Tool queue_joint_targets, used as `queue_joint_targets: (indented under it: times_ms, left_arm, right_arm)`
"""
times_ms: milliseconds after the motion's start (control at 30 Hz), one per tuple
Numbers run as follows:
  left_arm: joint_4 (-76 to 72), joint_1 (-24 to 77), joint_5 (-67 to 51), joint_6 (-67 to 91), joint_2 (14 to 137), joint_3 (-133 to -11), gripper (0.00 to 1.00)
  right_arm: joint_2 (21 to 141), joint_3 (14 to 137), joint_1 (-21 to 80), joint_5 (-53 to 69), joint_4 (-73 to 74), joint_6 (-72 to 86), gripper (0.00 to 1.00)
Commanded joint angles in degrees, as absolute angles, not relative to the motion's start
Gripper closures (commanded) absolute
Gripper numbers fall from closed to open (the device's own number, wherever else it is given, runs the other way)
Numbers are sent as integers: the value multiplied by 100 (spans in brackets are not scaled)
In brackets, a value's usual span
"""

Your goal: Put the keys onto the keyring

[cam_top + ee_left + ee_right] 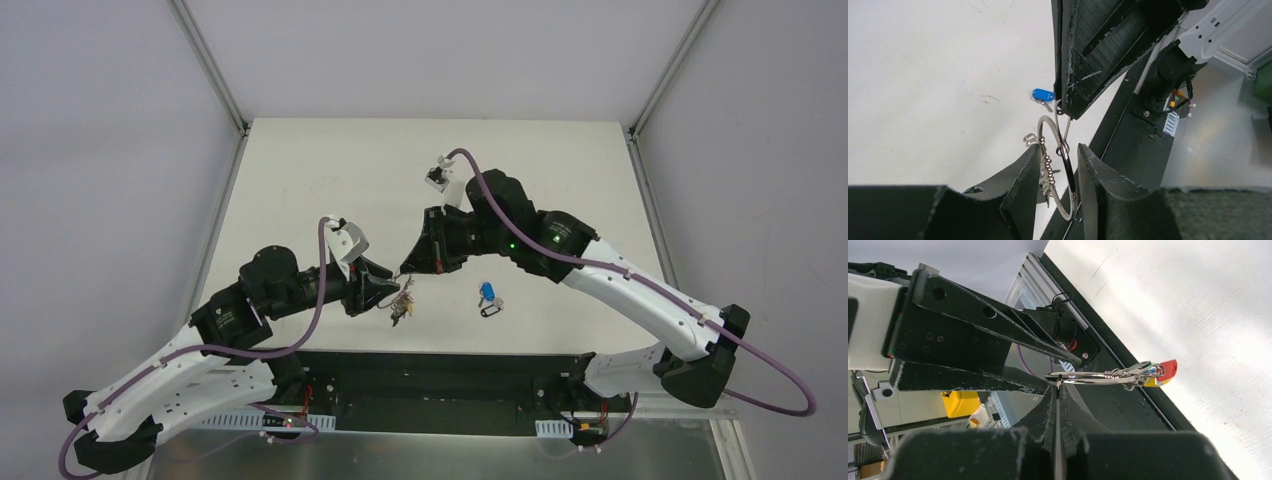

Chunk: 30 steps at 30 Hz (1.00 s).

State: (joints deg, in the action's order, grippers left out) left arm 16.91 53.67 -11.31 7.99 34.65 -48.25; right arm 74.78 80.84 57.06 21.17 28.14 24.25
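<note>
right gripper clamped tight on keyring rim, pointing 8 o'clock, elbow back at 4 o'clock | left gripper jaws parted, ring standing in the gap, aimed 3 o'clock | blue-capped key and black-headed key on table, 3 o'clock of ring, apart from it

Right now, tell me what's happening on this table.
Over the table's near side, the right claw is shut on the keyring, with coloured keys hanging from it. The left claw stands open around the ring. The blue-capped key and black key lie on the table, not yet threaded.
</note>
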Motion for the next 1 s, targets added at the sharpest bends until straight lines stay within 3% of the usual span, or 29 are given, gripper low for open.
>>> queue_joint_targets:
  times_ms: [0, 967]
  left_arm:
    - [1599, 5401, -1229, 467, 3460, -4761, 67]
    - [1443, 5406, -1229, 311, 3714, -4799, 68]
  right_arm:
    - [7531, 8543, 5806, 1794, 3207, 2663, 100]
    - [7784, 8918, 5905, 1714, 3757, 2918, 100]
